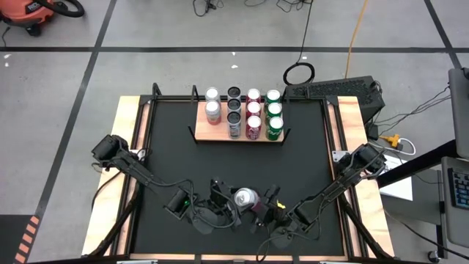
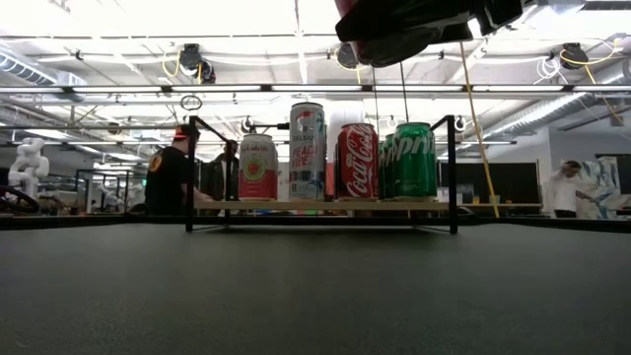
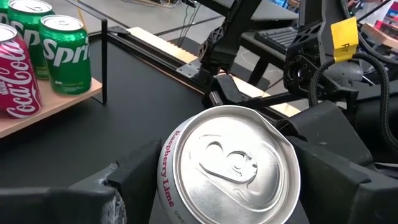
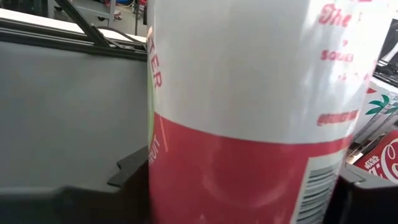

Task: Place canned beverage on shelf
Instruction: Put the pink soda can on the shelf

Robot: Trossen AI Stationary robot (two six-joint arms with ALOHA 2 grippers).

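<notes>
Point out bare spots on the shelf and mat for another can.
The shelf is crowded: four columns of cans, with only its front-left strip bare. The black mat between shelf and grippers is free. Near the front edge, both grippers crowd the held can.

You can't read the whole label on the can (image 4: 249, 112) between the grippers: the right wrist view crops its top and base. On the shelf (image 2: 325, 206), the front cans hide the rows behind. The people (image 2: 168, 177) beyond the bench are too small to make out.

Bright overhead ceiling lights (image 2: 296, 44); glare on can lid (image 3: 233, 165); right wrist view blurred.
</notes>
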